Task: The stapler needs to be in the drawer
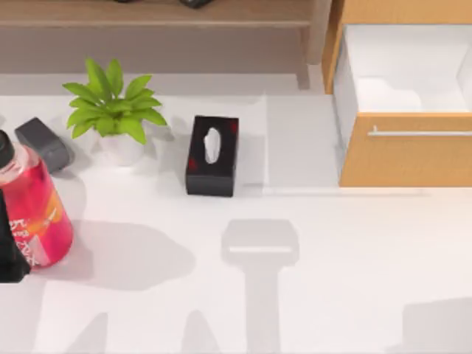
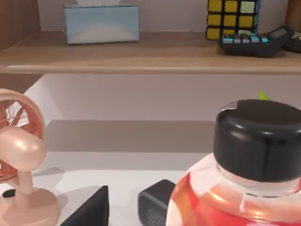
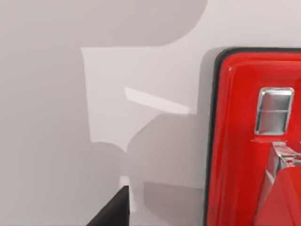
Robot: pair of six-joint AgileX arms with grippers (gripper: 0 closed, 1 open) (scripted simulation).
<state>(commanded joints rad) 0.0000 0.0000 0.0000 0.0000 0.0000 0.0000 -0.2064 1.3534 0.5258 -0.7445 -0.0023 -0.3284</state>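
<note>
Red stapler lies flat on the white table.

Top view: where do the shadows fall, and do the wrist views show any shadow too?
Top view: soft grey shadows lie on the table beside the pink bottle and in front of the tissue box. Right wrist view: broad shadows beside the red stapler. Left wrist view: shade under the shelf.

Stapler red w/ black edge, drawer orange-brown front, white inside; bottle pink, black cap.
</note>
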